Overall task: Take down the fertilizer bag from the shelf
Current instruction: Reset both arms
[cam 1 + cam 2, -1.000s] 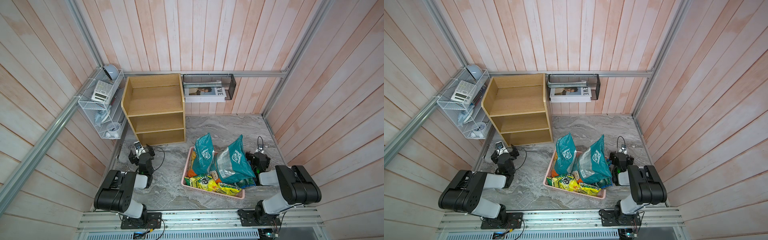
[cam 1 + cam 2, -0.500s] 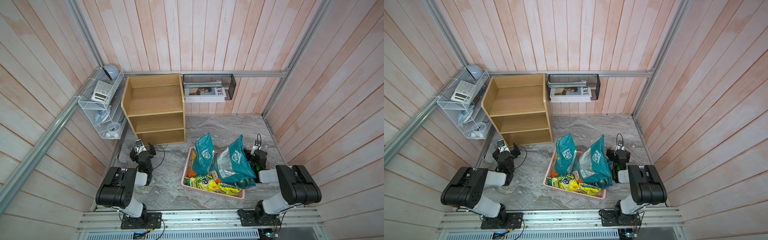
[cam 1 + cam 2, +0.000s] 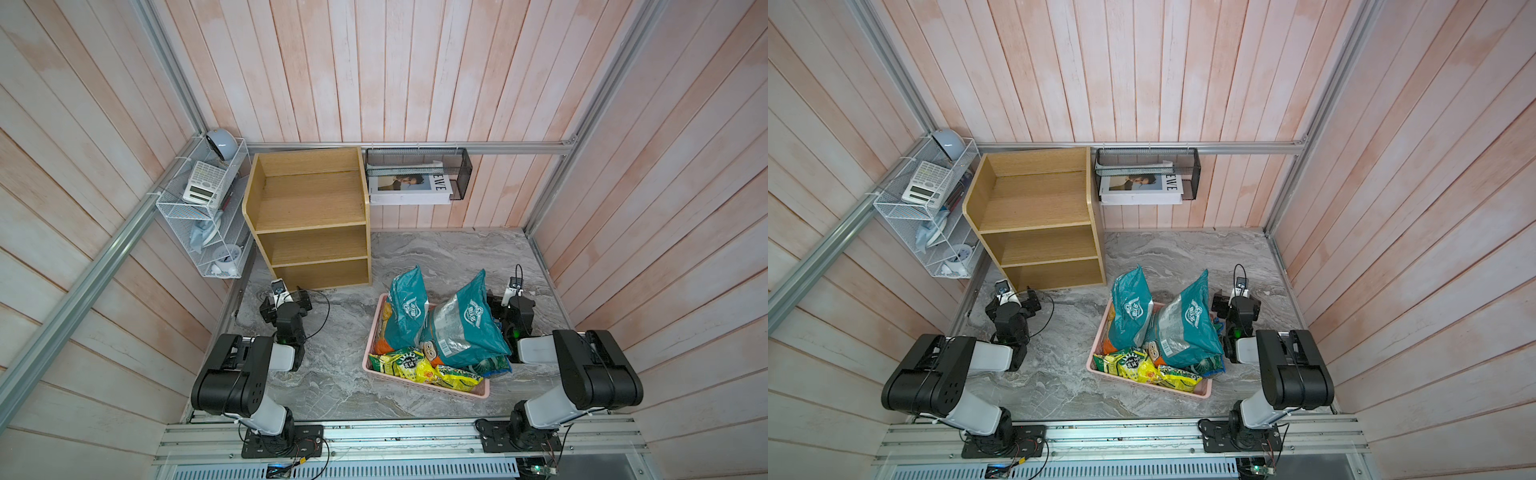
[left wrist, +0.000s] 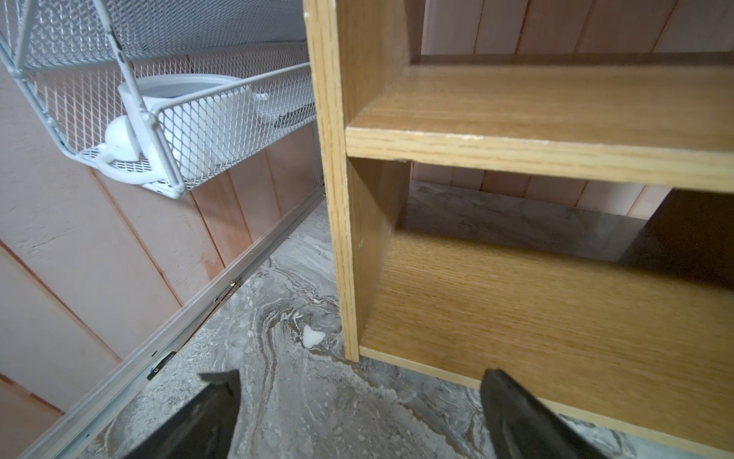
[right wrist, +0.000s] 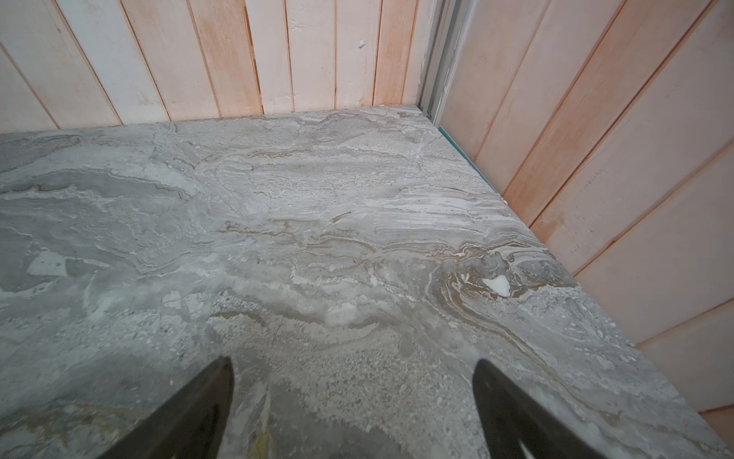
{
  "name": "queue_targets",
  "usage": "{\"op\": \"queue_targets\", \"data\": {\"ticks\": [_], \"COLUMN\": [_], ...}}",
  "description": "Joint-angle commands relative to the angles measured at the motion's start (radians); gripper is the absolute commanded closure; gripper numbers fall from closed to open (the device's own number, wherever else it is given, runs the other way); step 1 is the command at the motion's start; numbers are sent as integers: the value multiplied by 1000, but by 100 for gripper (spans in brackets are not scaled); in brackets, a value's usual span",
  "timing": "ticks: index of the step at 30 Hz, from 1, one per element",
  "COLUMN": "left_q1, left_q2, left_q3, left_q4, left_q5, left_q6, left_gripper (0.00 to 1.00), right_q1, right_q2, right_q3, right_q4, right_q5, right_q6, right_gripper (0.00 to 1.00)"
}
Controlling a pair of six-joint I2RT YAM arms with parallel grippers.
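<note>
The oak shelf (image 3: pixel 309 208) (image 3: pixel 1034 208) stands at the back left, and all three tiers show bare wood with no bag on them. Two teal bags (image 3: pixel 409 307) (image 3: pixel 465 328) stand upright in a pink basket (image 3: pixel 428 384) on the table; I cannot tell which is the fertilizer bag. My left gripper (image 3: pixel 286 297) (image 4: pixel 359 375) is open and empty, low over the table just in front of the shelf's bottom left corner (image 4: pixel 351 349). On the basket's right side, my right gripper (image 3: pixel 510 300) (image 5: pixel 353 361) is open over bare marble.
A white wire rack (image 3: pixel 208 216) with a calculator and cups hangs on the left wall beside the shelf. A black mesh basket (image 3: pixel 415 178) holding magazines hangs on the back wall. Yellow and green snack packets (image 3: pixel 419 368) fill the basket's front. Plank walls close in on three sides.
Both grippers have slid a little toward the back wall, the left one closer to the shelf's foot. Bags and basket have not moved.
</note>
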Motion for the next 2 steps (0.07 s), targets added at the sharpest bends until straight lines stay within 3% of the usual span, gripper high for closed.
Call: {"op": "queue_targets", "data": {"ticks": [1,2], "left_q1": [4,4], "left_q2": [4,4], "left_q3": [14,14], "left_q4": [-8,-8], "left_q5": [14,14], "left_q6": [5,4], "left_gripper": [0,0], "right_q1": [5,5], "right_q2": [3,3], "right_q3": [14,12], "right_q4": [7,10], "right_q5": [-25,-25], "right_q6": [-3,-5], "right_gripper": [2,2]}}
